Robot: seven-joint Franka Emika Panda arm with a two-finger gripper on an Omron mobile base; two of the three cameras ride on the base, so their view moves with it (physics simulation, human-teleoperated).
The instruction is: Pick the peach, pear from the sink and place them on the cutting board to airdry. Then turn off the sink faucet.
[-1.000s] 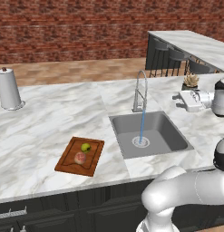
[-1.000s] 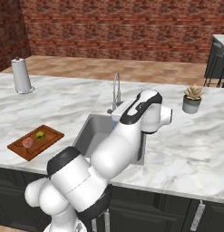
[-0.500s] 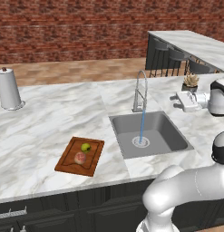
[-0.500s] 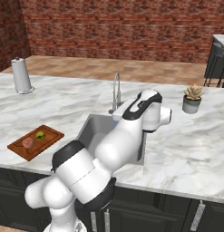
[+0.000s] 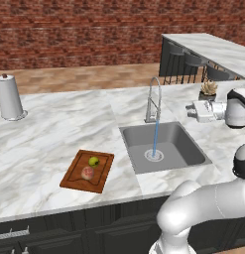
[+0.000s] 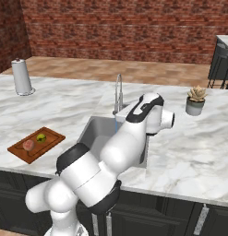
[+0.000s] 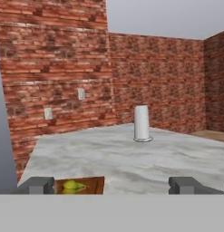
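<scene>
**Both fruits on board; water running**

One paper-towel roll (image 5: 9, 97) stands far left on the surface (image 5: 54, 134). One cutting board (image 5: 74, 173) carries one pear (image 5: 93, 161) and one peach (image 5: 87, 172), side by side. One sink (image 5: 186, 151) lies right of it, the sink faucet (image 5: 153, 99) streaming. The end effector (image 7: 111, 185), right of the faucet, is spread wide and empty, well apart from the fruit.

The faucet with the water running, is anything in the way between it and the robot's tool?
Nothing visible blocks it. The open tool hangs over the sink to the right of the slim chrome gooseneck faucet. The small potted plant sits farther back.
</scene>
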